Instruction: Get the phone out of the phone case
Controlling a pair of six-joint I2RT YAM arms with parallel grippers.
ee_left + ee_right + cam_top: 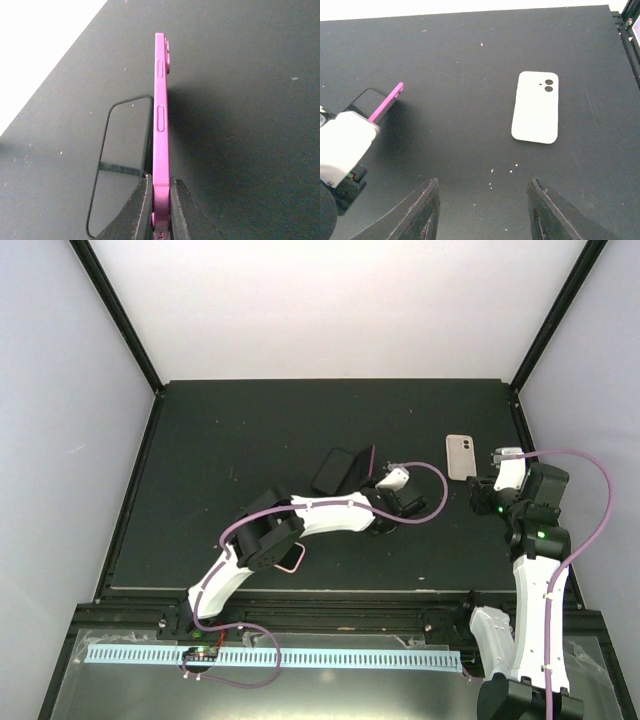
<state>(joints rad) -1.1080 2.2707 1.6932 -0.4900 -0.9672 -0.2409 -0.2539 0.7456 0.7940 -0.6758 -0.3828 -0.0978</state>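
The black bench (pixel 250 430) sits between white walls (pixel 330 310). The left arm (pixel 320 515) stretches to the middle, its left fingers (pixel 136 215) pinching the pink phone (pixel 160 125), turned on its thin edge. The right arm (pixel 535 570) bends at the right, its right fingers (pixel 422 210) spread apart. The white case (pixel 536 107) lies flat, far right.

Bright, even light is bleaching the white walls (pixel 330 300); the phone (pixel 160 125) is throwing a soft shadow rightwards.
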